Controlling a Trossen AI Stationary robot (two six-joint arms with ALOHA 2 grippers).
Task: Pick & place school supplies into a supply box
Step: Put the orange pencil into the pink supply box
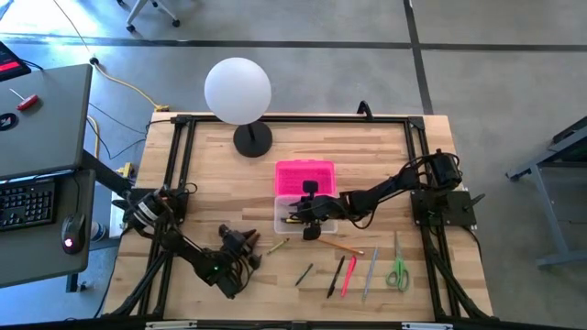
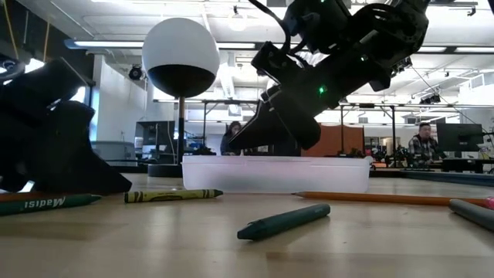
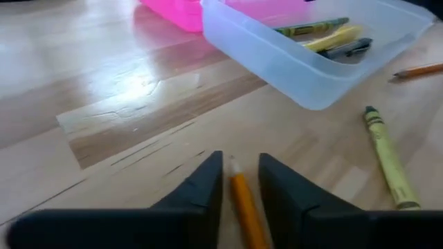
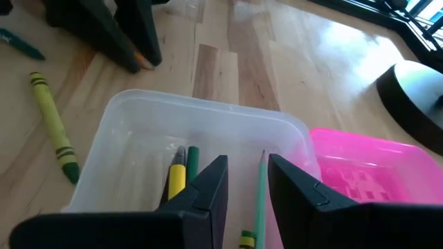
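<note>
While the left gripper (image 3: 239, 197) closes around an orange pencil (image 3: 246, 207) just front-left of the clear box, the right gripper (image 4: 248, 187), fingers spread, hovers over the clear box (image 4: 138, 145) to drop a green pencil (image 4: 259, 194).

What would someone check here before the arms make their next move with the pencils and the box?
1. Clear box open, pink lid set aside behind it: ok.
2. Right gripper empty above the box, with a green pencil lying in it: ok.
3. Left gripper down at the table with an orange pencil between its fingers: ok.
4. Left grip firm on that pencil: not ok, still closing.
5. Arms apart from each other: ok.
6. Items left on the table, such as the scissors: not ok, several remain.
</note>
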